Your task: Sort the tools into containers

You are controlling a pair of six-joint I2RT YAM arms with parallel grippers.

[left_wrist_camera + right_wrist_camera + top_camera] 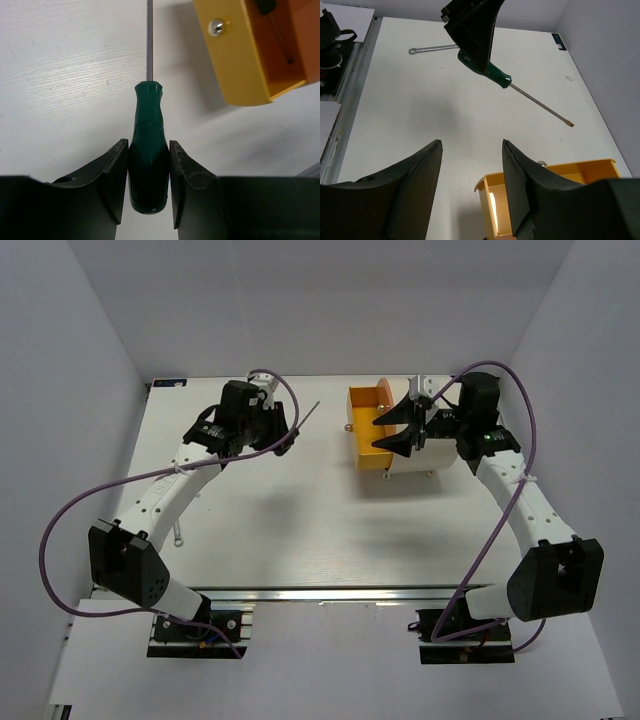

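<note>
Left gripper (pixel 148 150) is clamping the green handle of a screwdriver (pixel 148 125), one finger on each side, with the handle butt sticking out behind the fingers. The screwdriver is being held clear of the worktop (pixel 300 530), just left of the orange drawer (pixel 365 430) and not touching it. Its bare shaft is pointing away from the gripper and running past the drawer's knob (pixel 216 26) face with a gap. From the right wrist view the tip is sitting lower than the handle.

Right gripper (pixel 393 430) is hanging over the right end of the orange drawer, jaws standing apart with nothing between them. The white drum (pixel 440 458) is sitting right behind that end of the drawer, partly hidden by the gripper.

The drawer is lying open-top, and a second screwdriver (pixel 281 45) is lying inside it, dark handle at the far end.

A silver wrench (pixel 432 49) is lying flat on the worktop, well apart from the drawer, out past the left gripper on the left side.
</note>
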